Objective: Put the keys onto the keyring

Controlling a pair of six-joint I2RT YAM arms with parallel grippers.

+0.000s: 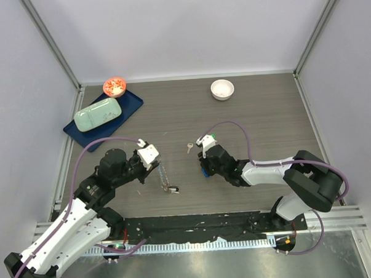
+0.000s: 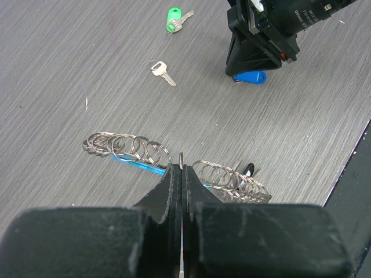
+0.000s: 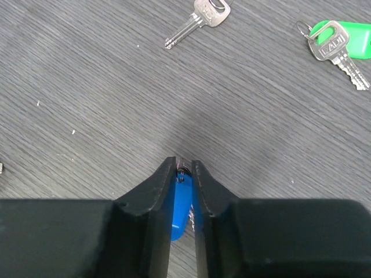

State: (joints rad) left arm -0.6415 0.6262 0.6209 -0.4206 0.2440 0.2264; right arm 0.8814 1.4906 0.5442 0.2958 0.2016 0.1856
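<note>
The keyring [image 2: 124, 147] is a silvery chain of linked rings with a light-blue strip [image 2: 138, 166], hanging from my left gripper. My left gripper [image 2: 182, 169] is shut on one ring in the chain's middle. In the top view the chain [image 1: 167, 180] trails from the left gripper [image 1: 158, 167] toward me. A black-headed key [image 2: 248, 169] lies at its far end. My right gripper [image 3: 184, 165] is slightly open around the blue-headed key [image 3: 181, 202], low over the table [image 1: 203, 169]. The plain silver key [image 3: 200, 20] and green-headed key [image 3: 342, 39] lie loose ahead of it.
A white round bowl [image 1: 222, 89] stands at the back right. A dark blue tray [image 1: 130, 109] at the back left holds a pale green case [image 1: 98, 114], with a red bowl [image 1: 115, 86] at its far end. Metal rails run along the table's sides.
</note>
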